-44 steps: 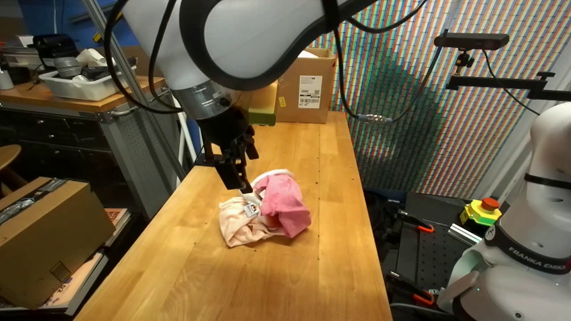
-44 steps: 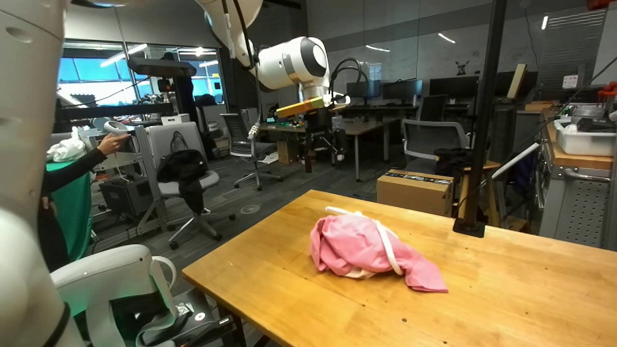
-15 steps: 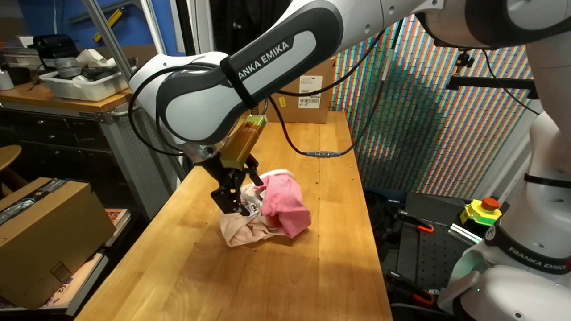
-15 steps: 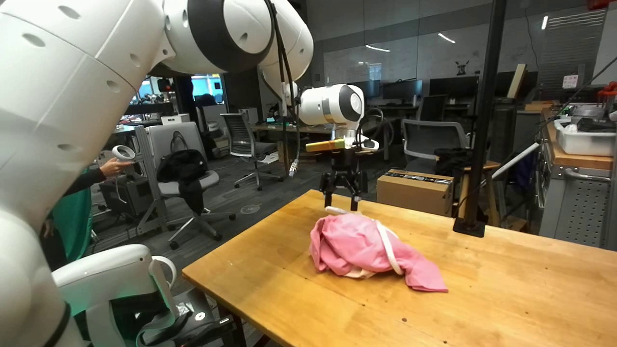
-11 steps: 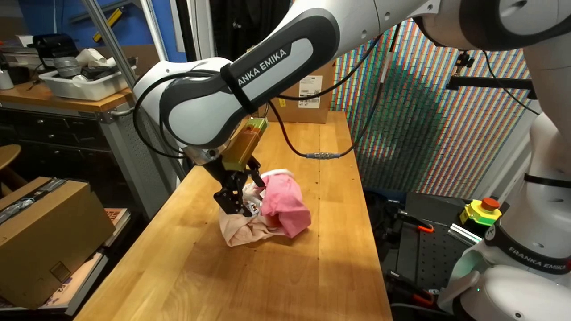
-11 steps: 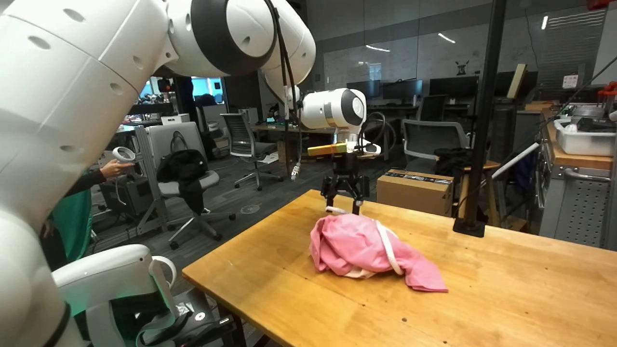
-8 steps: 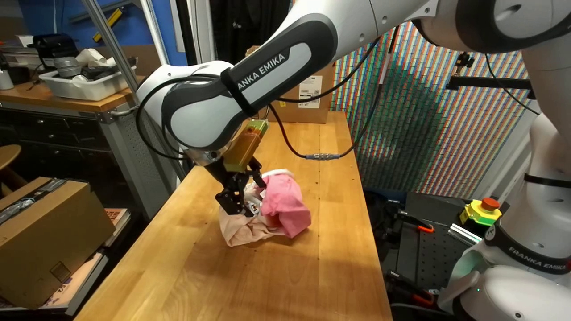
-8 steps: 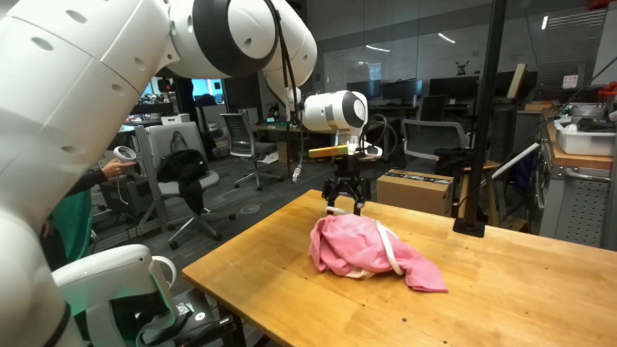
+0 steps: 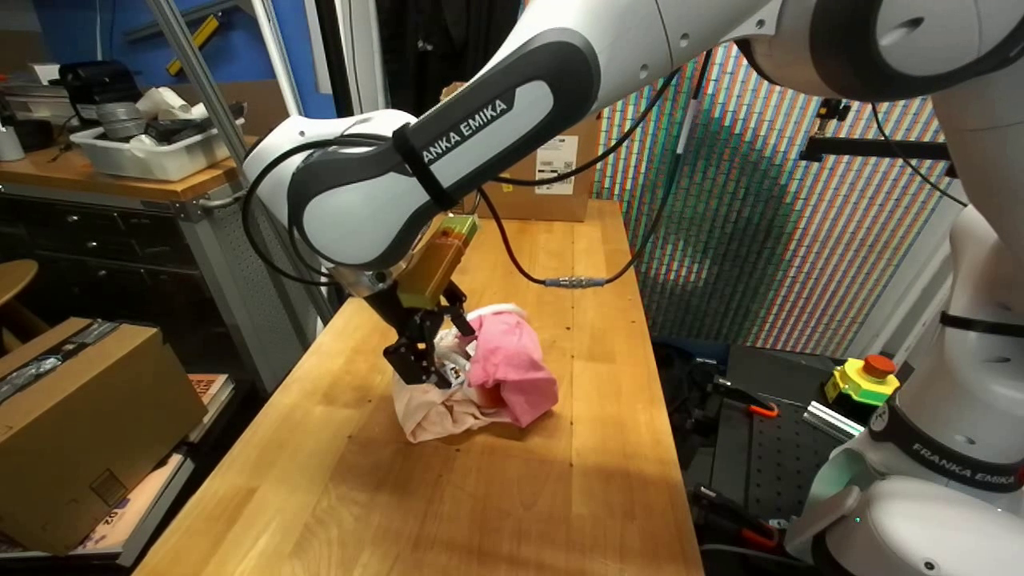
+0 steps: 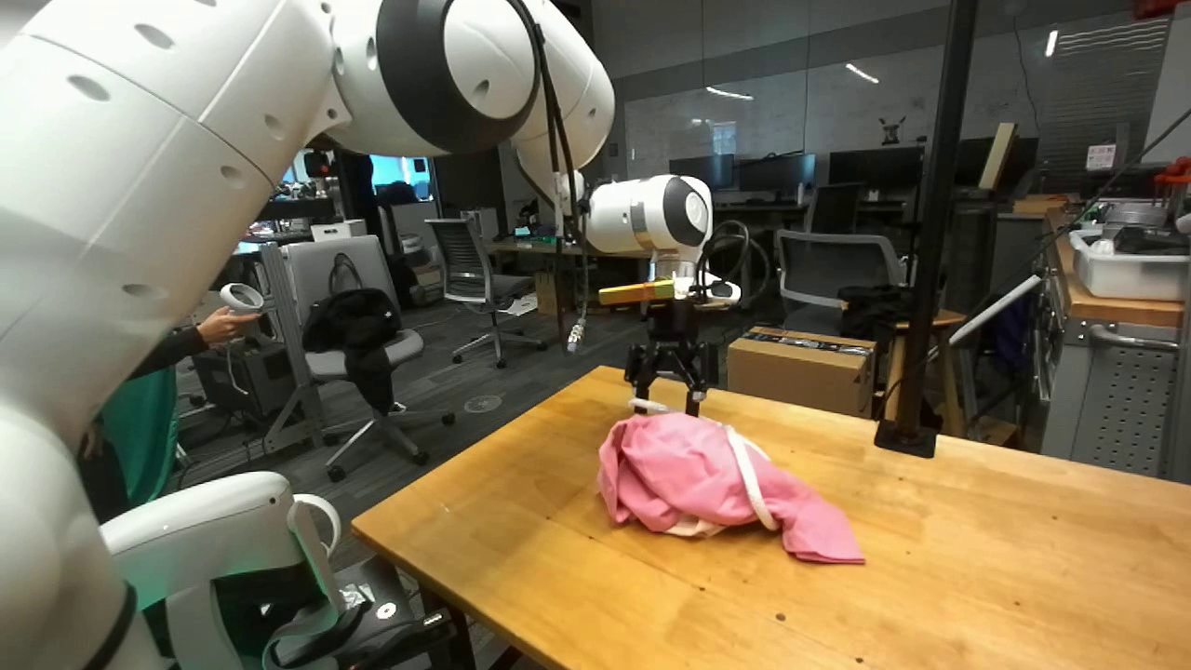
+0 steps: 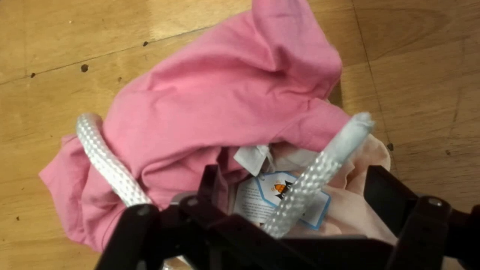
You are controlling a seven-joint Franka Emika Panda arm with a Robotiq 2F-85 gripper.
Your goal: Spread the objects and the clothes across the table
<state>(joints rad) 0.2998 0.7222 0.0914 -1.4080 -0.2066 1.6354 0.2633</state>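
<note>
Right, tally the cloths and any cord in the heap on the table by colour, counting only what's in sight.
Pink cloth: 1
Cream cloth: 1
White cord: 1
Total in sight: 3

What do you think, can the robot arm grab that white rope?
Probably yes. In the wrist view the tool is open, its jaws apart on either side of one end of the braided white rope, and the pink cloth doesn't cover that end. The tool may need lowering.
</note>
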